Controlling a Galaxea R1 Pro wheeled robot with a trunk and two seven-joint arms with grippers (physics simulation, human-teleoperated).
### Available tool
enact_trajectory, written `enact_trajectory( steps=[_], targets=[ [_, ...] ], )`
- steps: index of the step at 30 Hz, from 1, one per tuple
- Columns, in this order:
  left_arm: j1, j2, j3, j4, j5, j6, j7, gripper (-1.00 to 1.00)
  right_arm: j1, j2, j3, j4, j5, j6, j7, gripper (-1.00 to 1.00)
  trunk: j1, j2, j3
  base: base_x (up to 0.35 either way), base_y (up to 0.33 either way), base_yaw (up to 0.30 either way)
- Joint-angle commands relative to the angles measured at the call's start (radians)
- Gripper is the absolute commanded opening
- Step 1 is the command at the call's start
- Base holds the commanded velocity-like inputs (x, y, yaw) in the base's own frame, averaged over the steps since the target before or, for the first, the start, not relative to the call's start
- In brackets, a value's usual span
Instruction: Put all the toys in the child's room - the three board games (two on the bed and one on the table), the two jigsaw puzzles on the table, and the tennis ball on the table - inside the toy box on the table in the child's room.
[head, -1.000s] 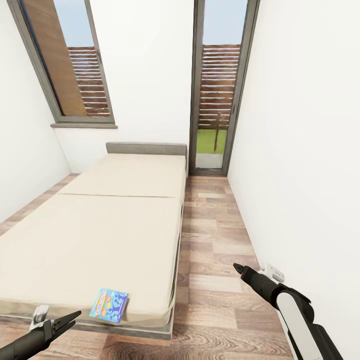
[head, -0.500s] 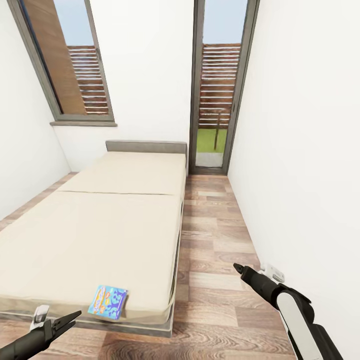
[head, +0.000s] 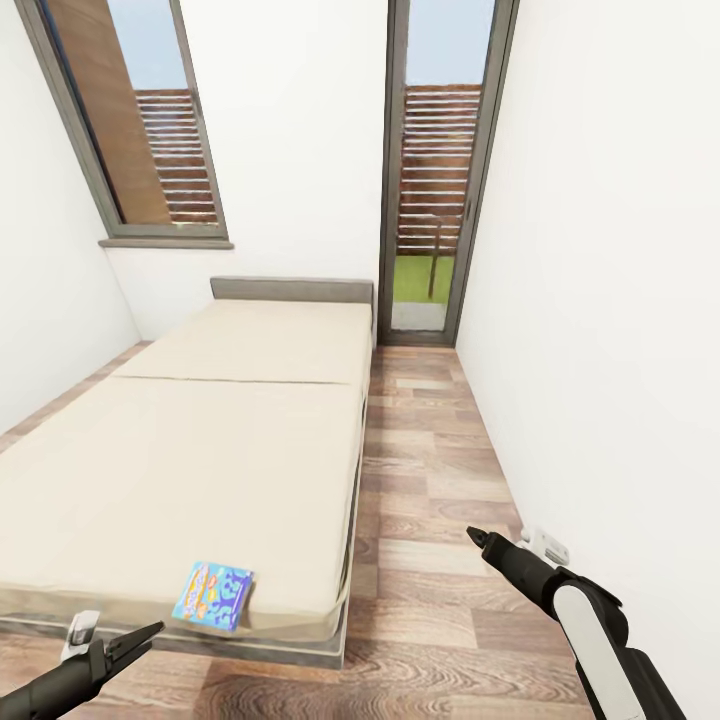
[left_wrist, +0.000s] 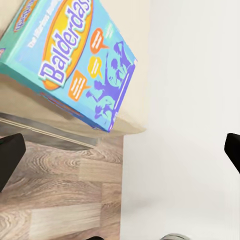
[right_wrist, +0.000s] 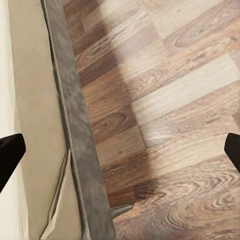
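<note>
Near the bed's (head: 200, 470) foot edge lies a blue board game (head: 213, 596); both grippers, left (head: 150, 632) and right (head: 473, 537), hover beside the bed, fingers spread.

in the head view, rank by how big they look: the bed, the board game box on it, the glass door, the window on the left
1. bed, largest by far, and nearest the camera
2. and 3. window and glass door: too alike to rank, both cut off by the top edge
4. board game box, smallest

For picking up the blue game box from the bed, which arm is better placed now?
Probably the left. The left gripper hangs open near the board game at the mattress corner; the right gripper is over the floor beside the bed.
</note>
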Motion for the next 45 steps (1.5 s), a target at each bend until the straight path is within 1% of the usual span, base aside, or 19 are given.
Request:
enact_trajectory(
  steps=[1,10,15,19,35,42,45],
  targets=[
    [-0.001,0.0,0.002,0.0,0.001,0.009,-0.004,1.0,-0.001,0.0,0.0,-0.001,-0.011,0.002,-0.009,1.0,0.004,-0.008,-0.004,0.0,0.0,0.0],
    [-0.004,0.004,0.002,-0.003,0.003,0.014,-0.023,1.0,-0.001,0.0,0.0,0.0,-0.011,0.002,-0.009,1.0,0.038,-0.071,-0.032,0.0,0.0,0.0],
    [-0.006,0.02,0.003,-0.004,0.002,0.014,-0.07,1.0,-0.001,-0.001,0.0,-0.001,-0.011,0.003,-0.009,1.0,0.058,-0.106,-0.048,0.0,0.0,0.0],
    [-0.007,0.023,0.004,-0.004,0.001,0.008,-0.089,1.0,-0.001,-0.001,-0.001,-0.001,-0.011,0.003,-0.01,1.0,0.073,-0.134,-0.061,0.0,0.0,0.0],
    [-0.007,0.027,0.004,-0.001,0.001,-0.001,-0.099,1.0,-0.001,-0.001,-0.005,-0.001,-0.012,0.003,-0.01,1.0,0.134,-0.246,-0.111,0.0,0.0,0.0],
    [-0.007,0.027,0.012,-0.001,0.002,0.0,-0.099,1.0,-0.001,-0.001,-0.005,-0.001,-0.012,0.003,-0.009,1.0,0.134,-0.246,-0.111,0.0,0.0,0.0],
    [-0.007,0.027,0.02,-0.001,0.002,0.001,-0.099,1.0,-0.001,-0.001,-0.005,-0.001,-0.012,0.003,-0.009,1.0,0.134,-0.246,-0.111,0.0,0.0,0.0]
  ],
)
